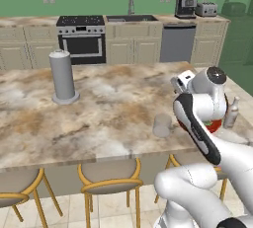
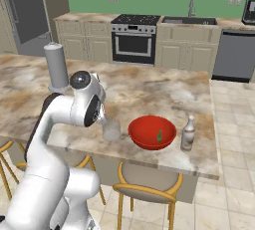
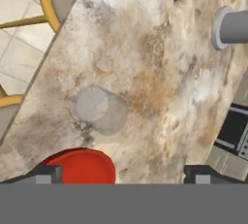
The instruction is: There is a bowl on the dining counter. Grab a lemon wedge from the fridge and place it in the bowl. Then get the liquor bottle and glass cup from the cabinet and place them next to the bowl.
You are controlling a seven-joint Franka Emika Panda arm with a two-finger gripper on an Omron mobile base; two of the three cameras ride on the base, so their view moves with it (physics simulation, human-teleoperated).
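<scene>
Three task items are seen set on the dining counter in the right base view: bowl, glass cup just left of it, liquor bottle just right of it. A small green lemon wedge is seen inside the bowl. A tall grey cylinder stands well apart, far side.

Left base view: cup stands clear of the arm near the counter's front edge; bowl mostly hidden behind the arm; bottle at right.

Hand view: gripper is seen above the counter, tips wide apart, nothing betw. them; cup below, bowl rim at bottom.

Judgement: placement appears complete. Withdrawal is best done straight up, jaws kept wide, w/o sideways swing, so cup and bowl are not knocked; stools are to be avoided on retraction.
</scene>
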